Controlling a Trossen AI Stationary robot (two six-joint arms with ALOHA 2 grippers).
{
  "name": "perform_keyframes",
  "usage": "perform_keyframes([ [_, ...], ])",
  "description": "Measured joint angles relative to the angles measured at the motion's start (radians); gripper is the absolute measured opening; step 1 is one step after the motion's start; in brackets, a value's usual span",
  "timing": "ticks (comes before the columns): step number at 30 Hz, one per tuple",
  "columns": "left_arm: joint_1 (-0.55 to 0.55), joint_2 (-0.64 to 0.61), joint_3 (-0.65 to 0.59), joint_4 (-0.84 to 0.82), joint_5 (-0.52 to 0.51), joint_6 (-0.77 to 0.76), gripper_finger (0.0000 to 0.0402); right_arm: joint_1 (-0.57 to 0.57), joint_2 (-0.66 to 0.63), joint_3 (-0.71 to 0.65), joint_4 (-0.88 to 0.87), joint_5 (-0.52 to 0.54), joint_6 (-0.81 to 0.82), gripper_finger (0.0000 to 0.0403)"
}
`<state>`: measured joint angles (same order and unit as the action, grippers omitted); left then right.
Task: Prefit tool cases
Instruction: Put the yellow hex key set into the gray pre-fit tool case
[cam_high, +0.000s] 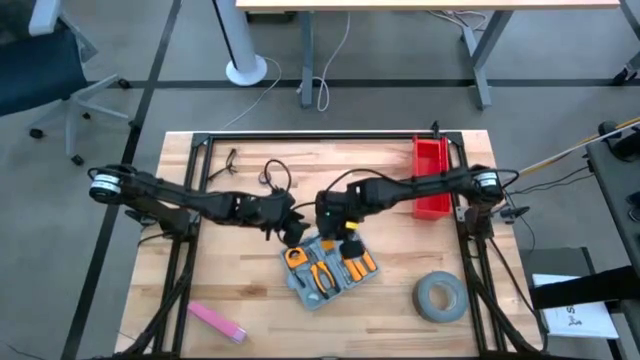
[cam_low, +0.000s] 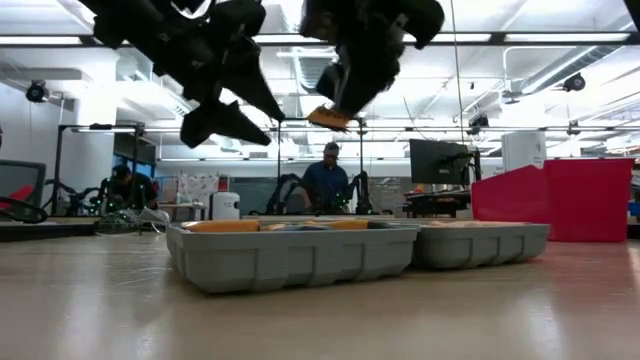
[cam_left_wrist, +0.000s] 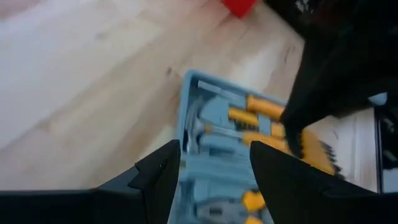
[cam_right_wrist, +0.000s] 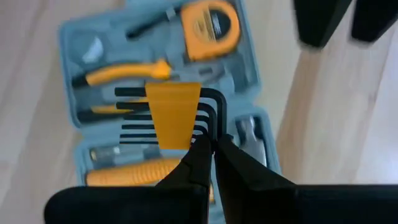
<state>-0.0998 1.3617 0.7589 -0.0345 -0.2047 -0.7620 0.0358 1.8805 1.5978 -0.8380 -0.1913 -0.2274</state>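
Note:
The tool case lies open and flat on the wooden table, blue-grey, with orange-handled tools in its recesses. In the low view its two halves rest side by side on their bottoms. My right gripper hangs above the case, shut on a set of black hex keys in an orange holder. My left gripper hovers open above the case's far left side, with nothing between its fingers. In the high view the two grippers stand close together. My right gripper pinches the hex-key set between its two fingers at the bent ends of the black keys, beside the orange holder. The fingers slant down from above. The set is lifted clear, tilted, above the open case.
A red bin stands at the far right. A grey tape roll lies near the right front. A pink object lies at the near left. A small black cable lies at the far left. People show in the room behind.

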Motion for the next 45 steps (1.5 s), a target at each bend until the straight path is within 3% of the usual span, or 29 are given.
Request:
perform_keyframes([
  [9,-0.085,0.0,0.0,-0.2,0.008,-0.126,0.0204,0.061,0.002,0.0,0.134,-0.039,0.009,0.0],
  [13,-0.134,0.0,0.0,-0.2,-0.002,-0.159,0.0204,0.097,0.032,0.0,0.204,-0.055,0.046,0.0],
  [25,-0.294,-0.024,0.0,-0.218,-0.21,-0.322,0.0204,0.162,0.119,0.002,0.31,-0.071,0.06,0.0],
  [29,-0.331,-0.028,0.0,-0.231,-0.243,-0.371,0.0204,0.164,0.159,0.018,0.312,-0.071,0.052,0.0],
  [38,-0.418,-0.032,0.0,-0.421,-0.301,-0.558,0.0204,0.165,0.256,0.111,0.306,-0.033,0.044,0.0],
  [45,-0.468,-0.038,0.0,-0.534,-0.297,-0.692,0.0204,0.165,0.317,0.176,0.261,-0.017,0.034,0.0],
])
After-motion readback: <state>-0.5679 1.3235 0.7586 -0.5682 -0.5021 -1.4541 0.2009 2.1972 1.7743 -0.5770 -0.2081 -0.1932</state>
